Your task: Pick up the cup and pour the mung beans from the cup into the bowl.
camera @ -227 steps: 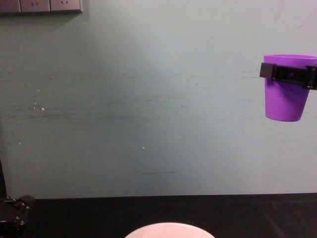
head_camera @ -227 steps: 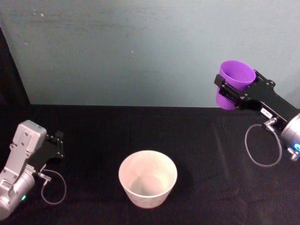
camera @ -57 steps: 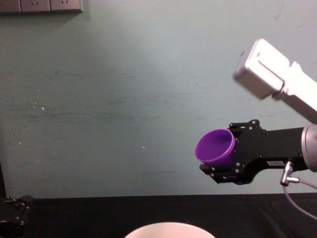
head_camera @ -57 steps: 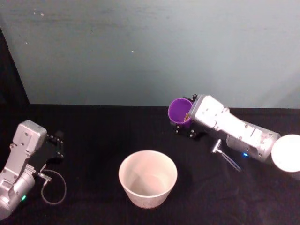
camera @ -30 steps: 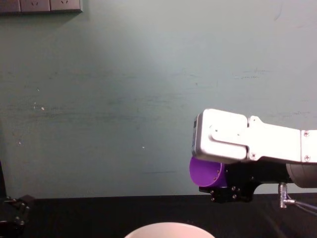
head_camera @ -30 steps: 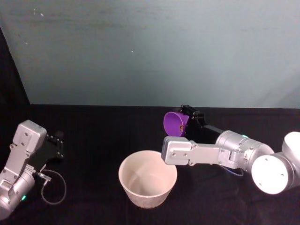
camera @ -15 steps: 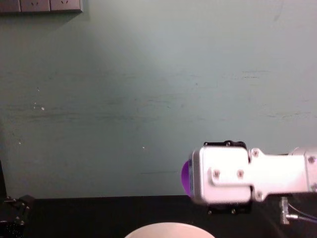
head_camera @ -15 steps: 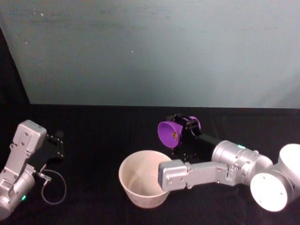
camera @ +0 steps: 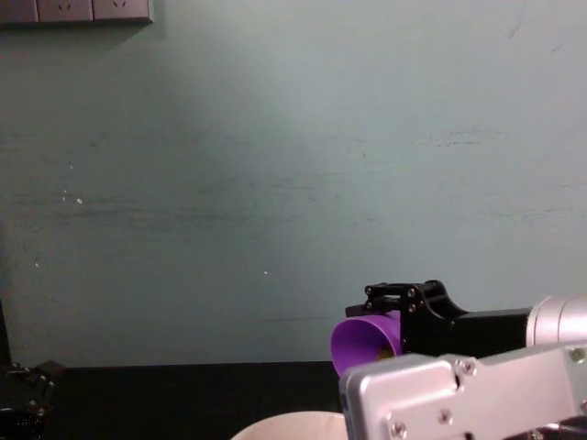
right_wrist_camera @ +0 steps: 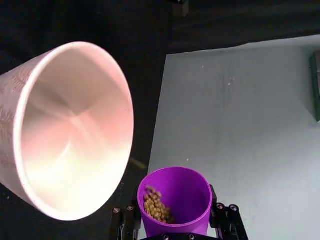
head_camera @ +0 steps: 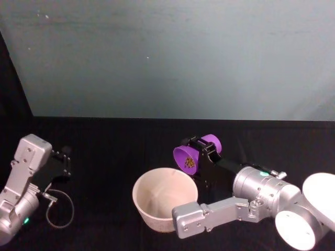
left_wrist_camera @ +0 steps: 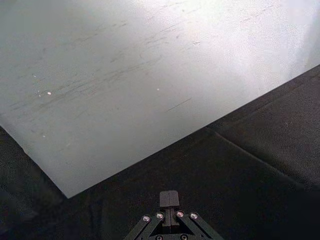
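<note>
Presently, in the head view, the right gripper (head_camera: 203,151) has its fingers clenched on the cup (head_camera: 187,158). The cup is at centre frame, tipped with its mouth toward the bowl (head_camera: 152,206) and just past the bowl's upper-right rim. The bowl stands on the black counter (head_camera: 115,141). The left gripper (head_camera: 62,159) is parked at lower left; it is closed and empty.

Left wrist view: wall and counter, nothing of the task.

Right wrist view: the mung beans (right_wrist_camera: 156,206) lie heaped against the cup's inner wall, and the bowl's interior is bare.

Chest view: the cup (camera: 362,341) is at lower right, mouth facing left, above the bowl rim (camera: 293,423) at the bottom edge.

Assessment: pouring has barely begun. I would bring the lip fully over the bowl's opening, then roll the wrist slowly so the beans fall inside and do not bounce off the rim.
</note>
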